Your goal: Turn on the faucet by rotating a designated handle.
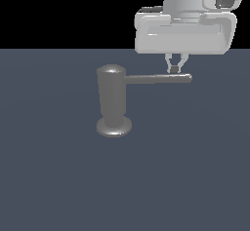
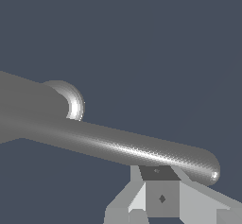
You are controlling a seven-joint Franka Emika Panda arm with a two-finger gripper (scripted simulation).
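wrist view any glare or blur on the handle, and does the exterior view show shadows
Wrist view: the handle is sharp, with a speckled bright streak along it and a highlight at its tip. Exterior view: soft highlights on the faucet dome and base, no cast shadows on the floor, black above the horizon.

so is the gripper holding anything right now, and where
Nothing is held. The gripper has its fingers pinched together beside the handle, near the free end, not around it.

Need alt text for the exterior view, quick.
A grey faucet stands upright on a dark floor, its handle pointing toward the exterior view's right. The white gripper hangs above the handle near its tip, fingers close together.
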